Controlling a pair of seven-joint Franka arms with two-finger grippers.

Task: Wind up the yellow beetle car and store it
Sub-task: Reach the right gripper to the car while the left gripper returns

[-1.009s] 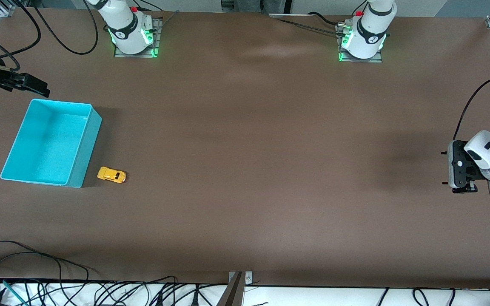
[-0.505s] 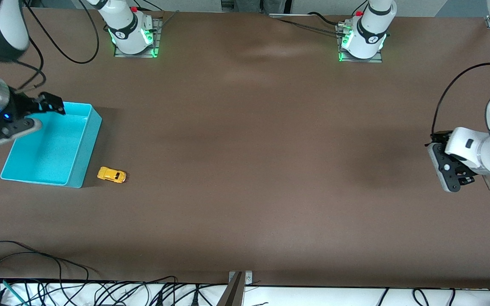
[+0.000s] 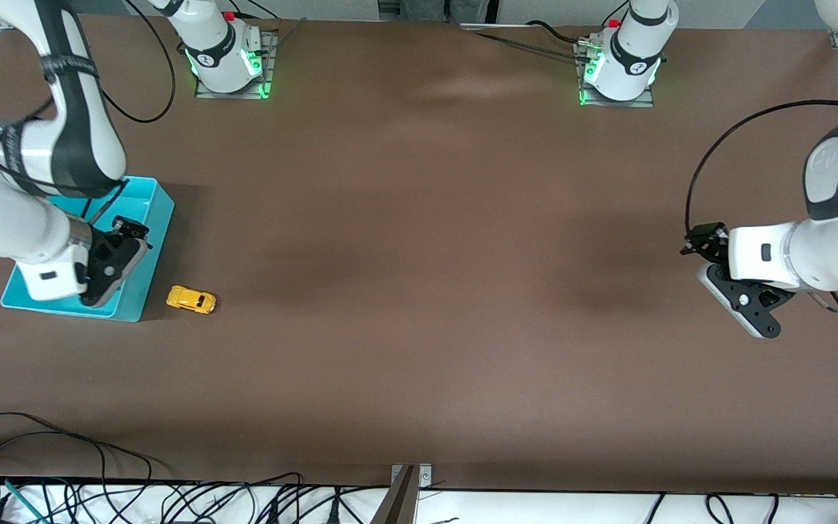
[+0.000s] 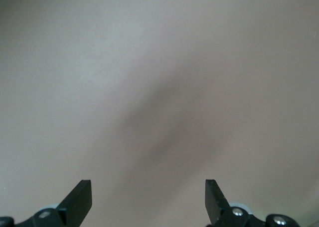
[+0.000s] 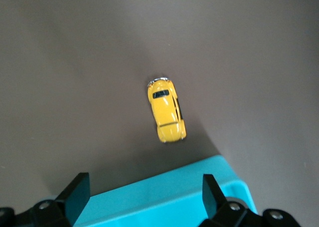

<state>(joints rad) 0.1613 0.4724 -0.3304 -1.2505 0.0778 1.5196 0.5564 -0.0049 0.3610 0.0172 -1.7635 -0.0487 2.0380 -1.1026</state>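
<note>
The car [image 3: 190, 300] sits on the brown table [image 3: 419, 291], wheels down, toward my right arm's end. It lies just beside the turquoise bin [image 3: 150, 240], next to the bin's corner that is nearest the front camera, with a narrow strip of table between the two. Nothing touches it.

My right gripper [image 3: 115, 260] hangs over the bin, above the wall that faces the car. Its fingers [image 5: 77, 193] stand wide apart and hold nothing. In the right wrist view the car [image 5: 166, 111] shows whole on the table, its long axis running away from the bin's wall [image 5: 164, 199], and it falls within the span between my two right fingers. Its dark window and a chrome bumper at the end away from the bin are visible.

My left gripper [image 3: 703, 244] hangs over bare table toward my left arm's end, well apart from the car and the bin. Its fingers [image 4: 79, 199] also stand wide apart and hold nothing. The left wrist view shows only table surface [image 4: 159, 87] and a soft shadow between those fingers.

Both arm bases stand along the table edge farthest from the front camera. Loose black cables [image 3: 62, 444] lie at the edge nearest that camera.
</note>
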